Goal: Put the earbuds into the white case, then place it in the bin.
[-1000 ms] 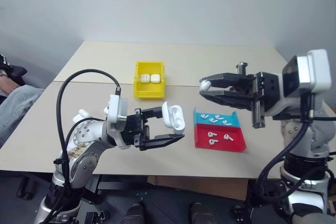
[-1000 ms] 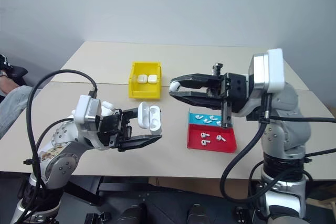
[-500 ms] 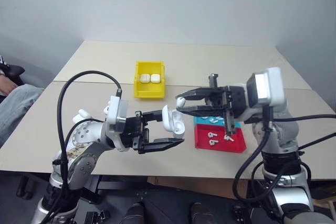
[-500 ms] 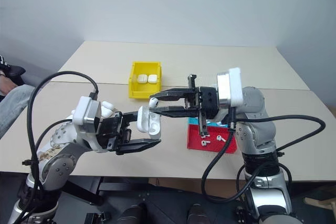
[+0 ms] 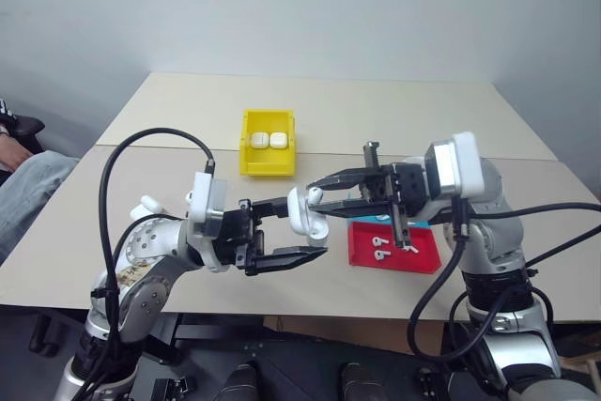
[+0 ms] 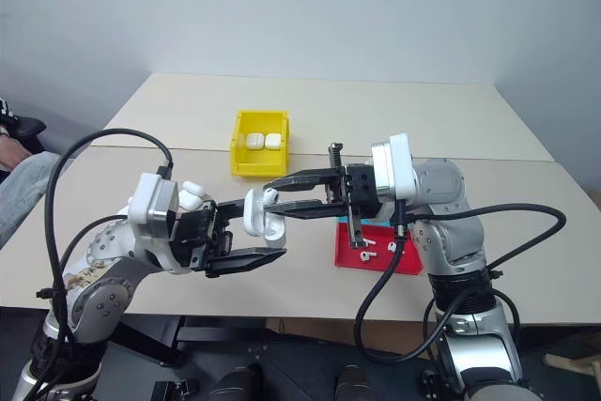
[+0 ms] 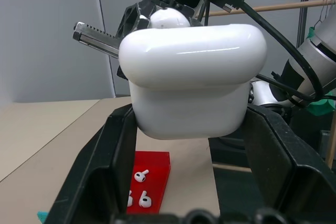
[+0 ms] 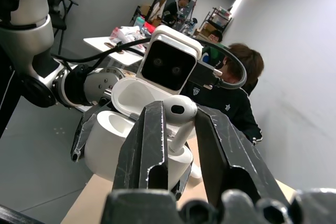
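My left gripper (image 5: 300,228) is shut on the white case (image 5: 303,213) and holds it in the air above the table's front, lid flipped open. In the left wrist view the case (image 7: 191,77) sits between both black fingers (image 7: 105,166). My right gripper (image 5: 317,201) is shut on one earbud (image 8: 178,113), its stem pointing down, right at the open mouth of the case (image 8: 118,140). The yellow bin (image 5: 247,155) stands further back on the table with two closed white cases (image 5: 268,140) inside. More earbuds (image 5: 379,242) lie on the red-and-teal tray (image 5: 424,256).
The tray lies under my right arm near the table's front edge. A seam crosses the tan table (image 5: 394,119) right under the bin. A person's leg (image 5: 23,185) shows at the far left. The right wrist view shows people (image 8: 239,85) behind the table.
My right gripper has swung left and down with the earbud, from above the tray to the mouth of the held case. The left gripper and the case stayed in place.
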